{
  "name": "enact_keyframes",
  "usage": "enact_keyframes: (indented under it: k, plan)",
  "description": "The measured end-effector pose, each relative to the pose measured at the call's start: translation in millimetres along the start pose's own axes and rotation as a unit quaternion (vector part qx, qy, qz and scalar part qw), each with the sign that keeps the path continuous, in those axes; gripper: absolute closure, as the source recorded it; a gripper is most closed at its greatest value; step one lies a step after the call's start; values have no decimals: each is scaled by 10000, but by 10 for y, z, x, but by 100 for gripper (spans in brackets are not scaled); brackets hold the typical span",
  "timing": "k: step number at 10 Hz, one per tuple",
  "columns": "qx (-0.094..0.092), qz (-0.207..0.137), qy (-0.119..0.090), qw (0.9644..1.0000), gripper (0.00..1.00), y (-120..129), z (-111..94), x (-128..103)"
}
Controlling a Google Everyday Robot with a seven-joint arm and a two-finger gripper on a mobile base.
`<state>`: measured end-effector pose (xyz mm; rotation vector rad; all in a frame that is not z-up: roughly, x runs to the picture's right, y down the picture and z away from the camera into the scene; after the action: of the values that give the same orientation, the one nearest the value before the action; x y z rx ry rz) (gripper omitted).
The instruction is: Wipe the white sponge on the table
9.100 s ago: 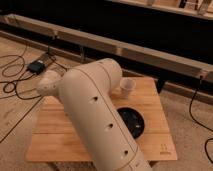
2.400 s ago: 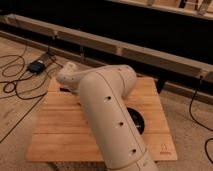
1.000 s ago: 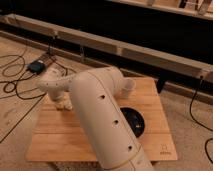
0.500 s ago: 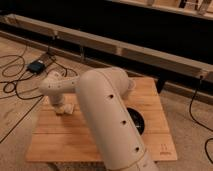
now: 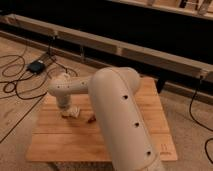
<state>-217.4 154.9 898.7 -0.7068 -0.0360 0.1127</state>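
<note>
The table (image 5: pixel 50 142) is a low bamboo-plank table with a tiny dark logo (image 5: pixel 164 146) near its front right corner. The white sponge (image 5: pixel 73 111) is a small off-white lump on the left part of the top. My gripper (image 5: pixel 67 109) points down from the round wrist (image 5: pixel 62 90) and sits right at the sponge, touching or covering its left side. My thick cream arm (image 5: pixel 120 115) crosses the table from the front right and hides its middle. A slim red-brown stick (image 5: pixel 91 119) lies just right of the sponge.
Black cables (image 5: pixel 15 85) and a small dark box (image 5: pixel 37 66) lie on the carpet to the left. A long dark bench with a pale rail (image 5: pixel 150 52) runs behind the table. Another cable (image 5: pixel 206 145) lies at the right.
The wrist and gripper have moved slightly right and toward the front of the table, down to the sponge. The arm now hides the white cup and dark disc seen earlier.
</note>
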Motion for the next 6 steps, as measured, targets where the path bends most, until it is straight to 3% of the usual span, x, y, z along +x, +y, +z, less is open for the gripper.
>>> enact_keyframes:
  k: [3,6]
  plan:
    - [84,432,181,9989,100,-116,-31,442]
    - [307,746,244,9964,100,-378,-107,682]
